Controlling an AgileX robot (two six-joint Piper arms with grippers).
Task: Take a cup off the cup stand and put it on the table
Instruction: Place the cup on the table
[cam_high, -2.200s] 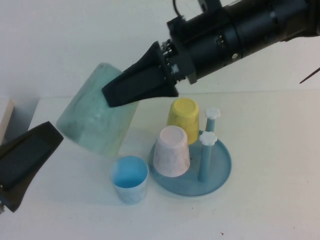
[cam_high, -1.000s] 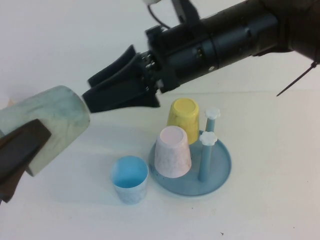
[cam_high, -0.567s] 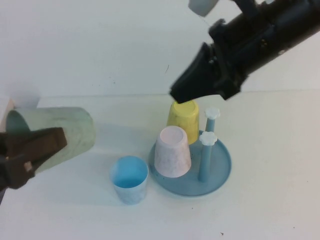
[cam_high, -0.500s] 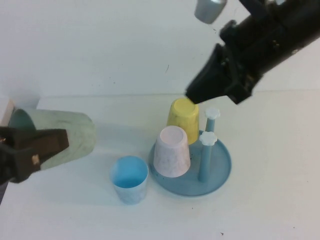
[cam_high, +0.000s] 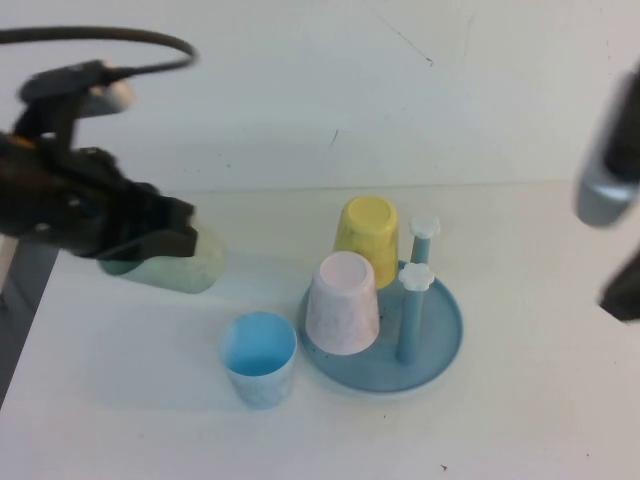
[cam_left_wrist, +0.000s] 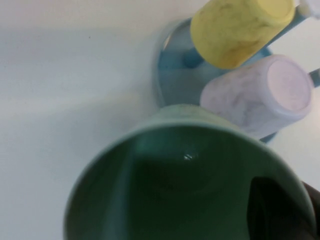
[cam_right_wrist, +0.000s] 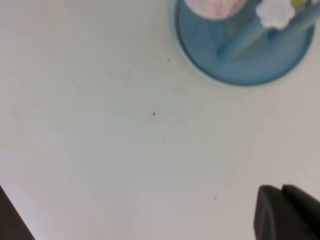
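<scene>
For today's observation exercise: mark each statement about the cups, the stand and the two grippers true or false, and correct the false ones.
1. The left gripper holds the pale mint-green plastic cup. True.
2. The yellow plastic cup sits on the round blue plastic cup stand. True.
3. The light blue plastic cup is upside down on the stand. False: it stands mouth-up on the white table, beside the stand.
4. The pale pink plastic cup lies on its side. False: it is upside down on the stand.
5. The right gripper holds a cup. False: it holds none.
</scene>
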